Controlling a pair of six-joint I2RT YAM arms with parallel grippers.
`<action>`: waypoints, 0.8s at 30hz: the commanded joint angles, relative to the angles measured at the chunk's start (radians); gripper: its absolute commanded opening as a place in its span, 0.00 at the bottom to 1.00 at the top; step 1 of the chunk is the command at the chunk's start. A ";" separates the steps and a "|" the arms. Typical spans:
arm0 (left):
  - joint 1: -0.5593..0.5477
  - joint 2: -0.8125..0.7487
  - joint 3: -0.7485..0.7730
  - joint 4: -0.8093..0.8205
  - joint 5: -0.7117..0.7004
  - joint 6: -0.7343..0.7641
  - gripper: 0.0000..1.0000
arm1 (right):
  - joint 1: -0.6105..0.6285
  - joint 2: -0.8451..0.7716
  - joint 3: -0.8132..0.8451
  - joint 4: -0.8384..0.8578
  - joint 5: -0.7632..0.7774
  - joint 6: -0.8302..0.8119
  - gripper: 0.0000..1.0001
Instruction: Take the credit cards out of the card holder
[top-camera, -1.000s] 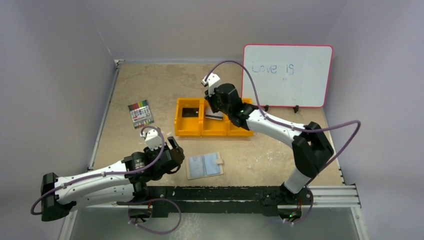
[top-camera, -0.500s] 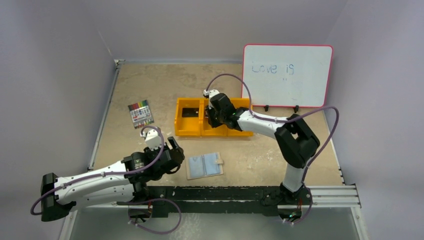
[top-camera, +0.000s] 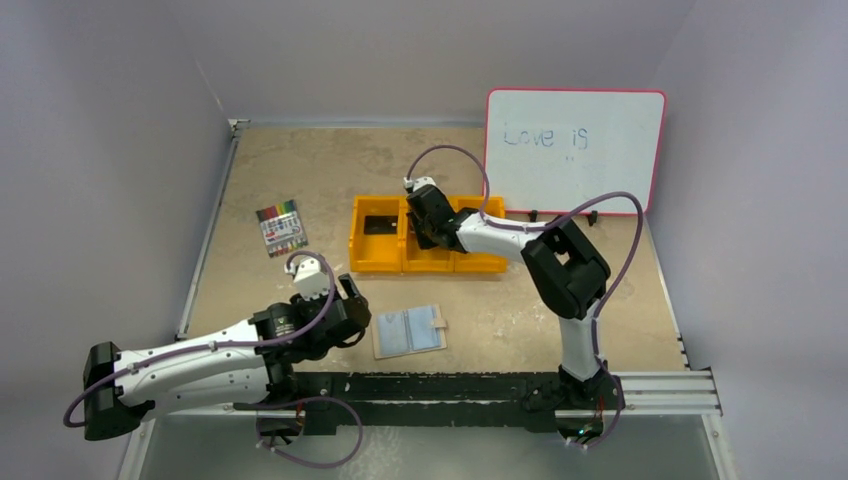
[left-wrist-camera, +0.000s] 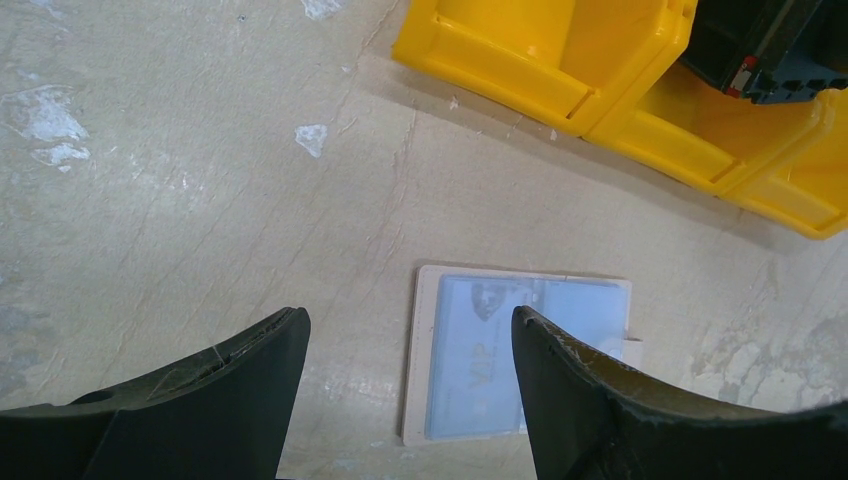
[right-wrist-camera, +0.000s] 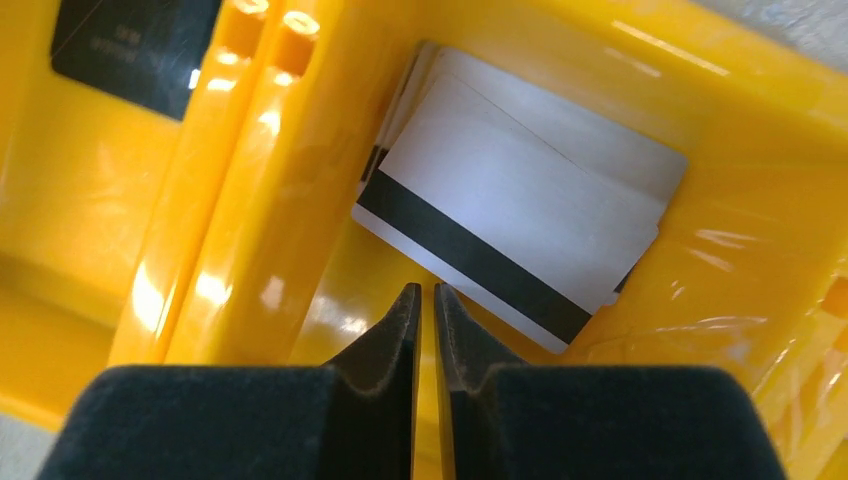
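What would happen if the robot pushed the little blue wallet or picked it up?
The card holder lies open and flat, so it would probably slide, not roll or tip. It looks thin, so it is likely light. Lifted by one edge, it might flop shut along its middle fold.

The tray sits mid-surface, with the whiteboard behind it to the right and the markers to its left. One card lies in its left compartment. A stack of cards lies in the middle one, below the right hand. The holder lies before the tray, just right of the left hand.
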 joint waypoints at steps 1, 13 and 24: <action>-0.003 -0.019 0.014 0.008 -0.016 -0.001 0.74 | -0.001 0.006 0.057 -0.002 0.111 0.002 0.11; -0.003 -0.018 0.007 0.012 -0.015 -0.003 0.74 | -0.001 0.021 0.081 -0.028 0.228 -0.029 0.12; -0.003 -0.024 -0.016 0.052 0.000 -0.006 0.73 | 0.003 -0.297 -0.085 0.066 -0.055 -0.003 0.37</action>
